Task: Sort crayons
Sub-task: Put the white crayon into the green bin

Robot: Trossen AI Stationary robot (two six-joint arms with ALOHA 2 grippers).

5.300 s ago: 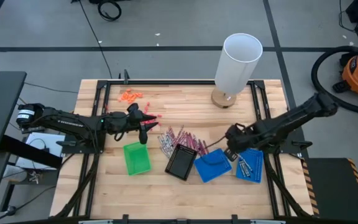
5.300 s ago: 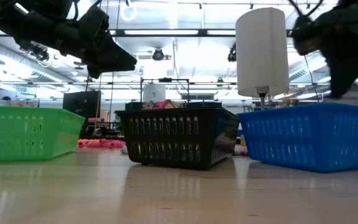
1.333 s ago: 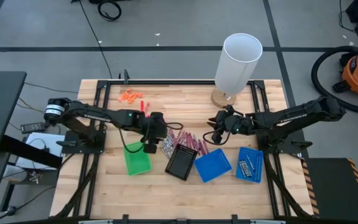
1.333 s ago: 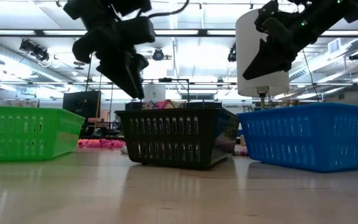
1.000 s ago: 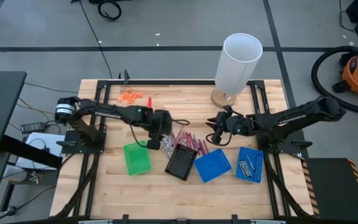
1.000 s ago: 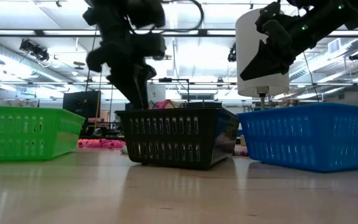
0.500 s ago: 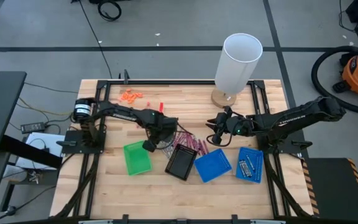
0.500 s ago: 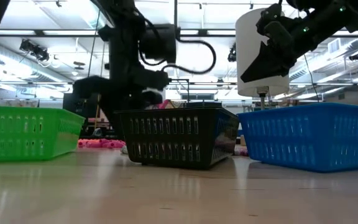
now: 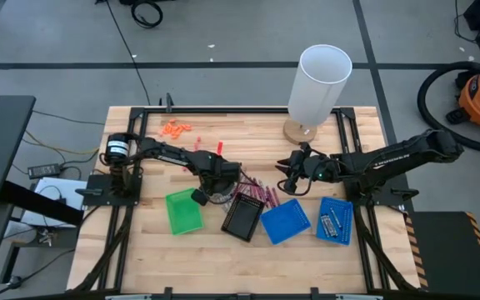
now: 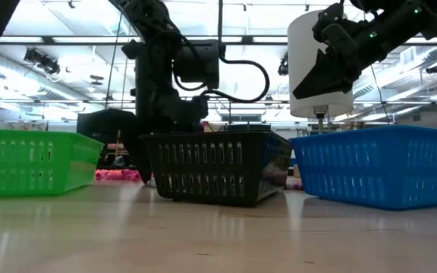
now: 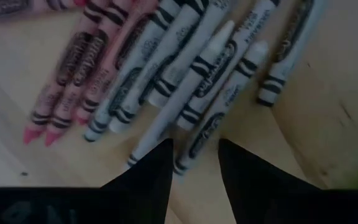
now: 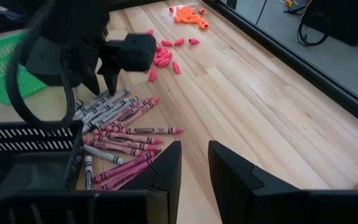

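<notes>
Pink (image 11: 73, 68) and grey crayons (image 11: 185, 81) lie flat in a loose pile (image 9: 252, 192) on the wooden table, just beyond the black tray (image 9: 242, 218). My left gripper (image 9: 217, 187) points straight down over the pile's grey end and is open. Its fingertips (image 11: 194, 149) stand on either side of one grey crayon's end (image 11: 194, 140), without plain touch. The right wrist view also shows the left gripper (image 12: 106, 87) above the grey crayons (image 12: 101, 106). My right gripper (image 9: 287, 173) hovers open and empty to the right of the pile.
A green tray (image 9: 183, 212), the black tray and two blue trays (image 9: 284, 223) (image 9: 334, 222) line the near side; the far-right one holds pale sticks. A white cylinder (image 9: 319, 83) stands at the back. Orange bits (image 9: 175, 128) and coral-red bits (image 12: 163, 57) lie at the far left.
My left gripper has sunk low over the grey end of the crayon pile, behind the black tray, rolling about its own axis as it came down. The crayons lie as before.
</notes>
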